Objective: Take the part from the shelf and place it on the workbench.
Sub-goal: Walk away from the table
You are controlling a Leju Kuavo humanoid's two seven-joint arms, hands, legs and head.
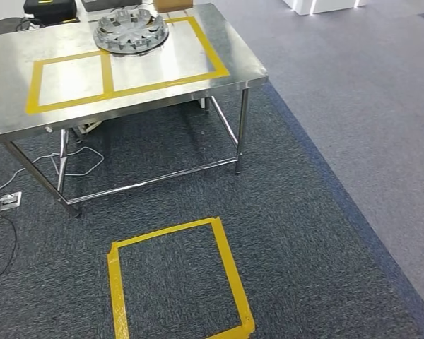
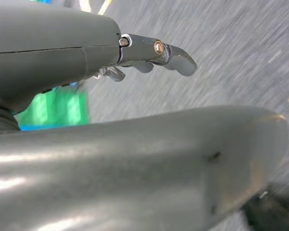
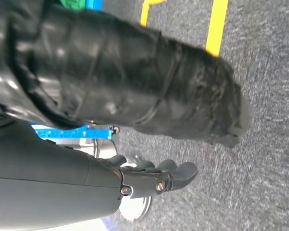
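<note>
While the round metal part (image 1: pixel 131 31) lies on the steel workbench (image 1: pixel 66 106), upper left of the head view, inside a yellow tape rectangle (image 1: pixel 167 60), both hands hang over grey carpet: left hand (image 2: pixel 150 55) released, fingers extended; right hand (image 3: pixel 154 178) likewise, grasping nothing.

Round metal part on the workbench

The part (image 1: pixel 131 30), a grey disc with spoke-like ribs and cut-outs (a wheel-like casting), lies flat on the steel workbench (image 1: pixel 18 78), at the far edge of the larger yellow-taped rectangle (image 1: pixel 199 39), overlapping its tape.
</note>
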